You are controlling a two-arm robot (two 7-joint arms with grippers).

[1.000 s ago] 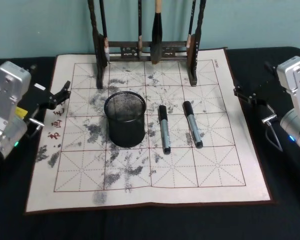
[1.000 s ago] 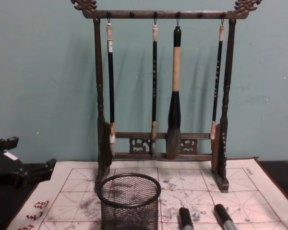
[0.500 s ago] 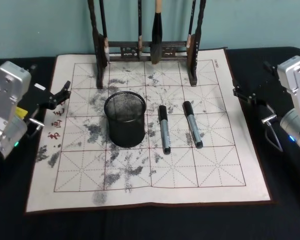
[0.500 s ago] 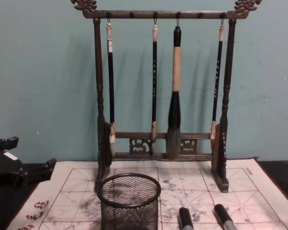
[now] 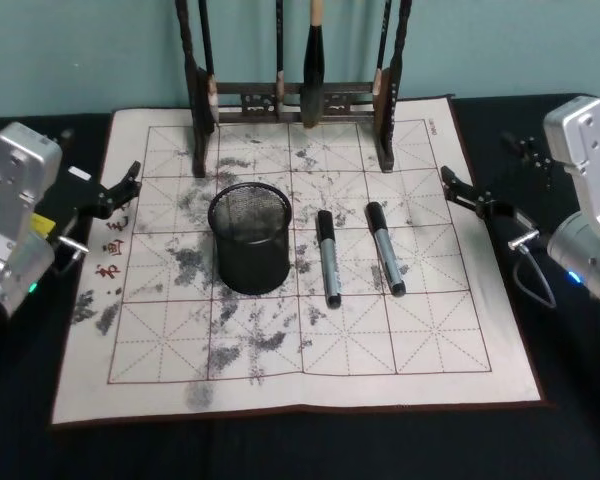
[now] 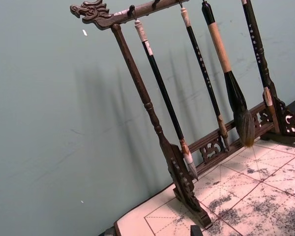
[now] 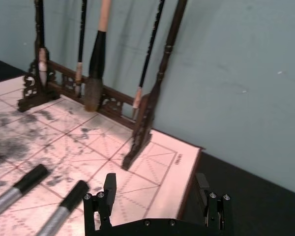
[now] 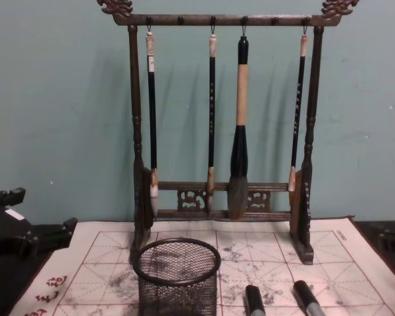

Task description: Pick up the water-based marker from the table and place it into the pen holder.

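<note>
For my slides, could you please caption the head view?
Two markers lie beside the pen holder on the mat; left gripper and right gripper open at its sides.

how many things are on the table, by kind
grey water-based markers with black caps: 2
round black wire-mesh pen holder: 1
tall dark wooden brush rack: 1
hanging calligraphy brushes: 4
white gridded ink-stained mat: 1
total: 9

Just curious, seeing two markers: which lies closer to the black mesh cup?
The left marker, lying just beside the cup; the right marker lies farther off, beyond it.
</note>
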